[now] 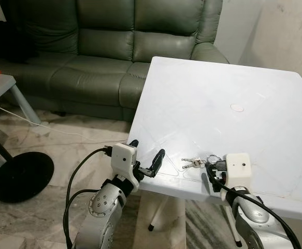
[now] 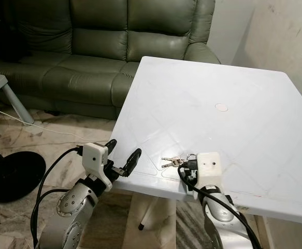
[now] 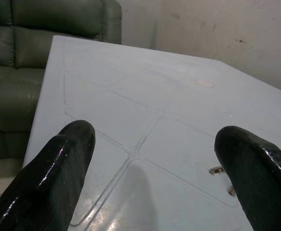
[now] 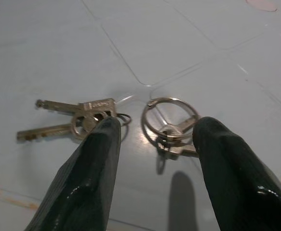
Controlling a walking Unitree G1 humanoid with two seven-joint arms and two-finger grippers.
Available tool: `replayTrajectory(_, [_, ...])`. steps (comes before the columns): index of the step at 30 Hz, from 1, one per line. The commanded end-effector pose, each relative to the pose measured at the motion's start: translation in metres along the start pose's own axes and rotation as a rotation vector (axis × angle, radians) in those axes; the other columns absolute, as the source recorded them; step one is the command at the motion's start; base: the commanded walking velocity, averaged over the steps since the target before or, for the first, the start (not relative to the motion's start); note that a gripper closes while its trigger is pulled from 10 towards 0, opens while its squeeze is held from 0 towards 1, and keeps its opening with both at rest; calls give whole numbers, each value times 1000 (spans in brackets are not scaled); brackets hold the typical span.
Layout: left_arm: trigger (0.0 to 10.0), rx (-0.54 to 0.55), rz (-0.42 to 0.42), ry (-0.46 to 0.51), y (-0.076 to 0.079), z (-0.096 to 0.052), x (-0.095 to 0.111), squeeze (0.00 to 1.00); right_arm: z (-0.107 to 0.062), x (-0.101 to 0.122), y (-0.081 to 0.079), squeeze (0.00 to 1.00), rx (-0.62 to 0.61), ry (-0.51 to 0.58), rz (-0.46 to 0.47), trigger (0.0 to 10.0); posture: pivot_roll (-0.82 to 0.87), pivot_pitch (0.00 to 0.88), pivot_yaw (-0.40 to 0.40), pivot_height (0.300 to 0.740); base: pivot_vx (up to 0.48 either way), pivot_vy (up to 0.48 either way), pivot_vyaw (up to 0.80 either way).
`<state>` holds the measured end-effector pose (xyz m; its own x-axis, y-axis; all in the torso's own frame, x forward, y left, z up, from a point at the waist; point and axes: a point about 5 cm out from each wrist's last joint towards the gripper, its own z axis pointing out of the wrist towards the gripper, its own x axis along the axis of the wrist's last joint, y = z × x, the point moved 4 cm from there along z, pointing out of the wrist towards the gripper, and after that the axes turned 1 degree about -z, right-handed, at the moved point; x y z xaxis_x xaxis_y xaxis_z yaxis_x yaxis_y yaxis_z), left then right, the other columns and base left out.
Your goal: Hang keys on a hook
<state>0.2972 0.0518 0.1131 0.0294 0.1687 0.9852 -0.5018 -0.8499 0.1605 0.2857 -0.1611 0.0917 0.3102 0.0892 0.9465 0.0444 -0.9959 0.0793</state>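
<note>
No legible text, label, brand, number or sign in any view. One of the keys (image 4: 77, 120), lying near the front edge of the white table (image 1: 233, 88), carries stamped lettering on its head in the right wrist view; too small and blurred to read.

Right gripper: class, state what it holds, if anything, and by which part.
Nothing yet. The right gripper has open jaws straddling the key ring of the keys, which lie on the white table.
</note>
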Motion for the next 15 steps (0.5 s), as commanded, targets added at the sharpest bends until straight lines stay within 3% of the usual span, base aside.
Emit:
replayTrajectory(1, [10000, 5, -13, 12, 3, 0, 3, 0, 0, 6, 0, 0, -9, 15, 2, 10000, -50, 63, -60, 740, 0, 0, 0])
replayTrajectory(6, [10000, 8, -17, 14, 3, 0, 4, 0, 2, 6, -1, 0, -19, 8, 17, 10000, -50, 63, -61, 740, 0, 0, 0])
replayTrajectory(7, [10000, 9, -19, 13, 3, 0, 4, 0, 2, 5, 0, 0, -22, 7, 23, 9020, -50, 63, -61, 740, 0, 0, 0])
replayTrajectory(8, [10000, 8, -22, 14, 3, 0, 4, 0, 2, 5, 0, 0, -23, 6, 23, 4745, -50, 64, -61, 740, 0, 0, 0])
replayTrajectory(9, [10000, 8, -22, 14, 3, 0, 4, 0, 2, 5, 0, 0, -23, 6, 23, 4745, -50, 64, -61, 740, 0, 0, 0])
replayTrajectory(10, [10000, 9, -22, 14, 3, 0, 4, 0, 2, 5, 0, 0, -27, 1, 16, 4000, -51, 63, -61, 740, 0, 0, 0])
replayTrajectory(12, [10000, 9, -22, 14, 3, 0, 4, 0, 2, 5, 0, 0, -28, -2, 14, 4000, -51, 63, -61, 740, 0, 0, 0])
replayTrajectory(14, [10000, 9, -25, 13, 4, 0, 4, 0, 2, 2, -1, 0, -26, -14, 18, 7569, -51, 65, -61, 740, 0, 0, 0])
replayTrajectory(15, [10000, 9, -25, 13, 4, 0, 4, 0, 2, 2, -1, 0, -26, -16, 18, 7569, -51, 65, -61, 740, 0, 0, 0])
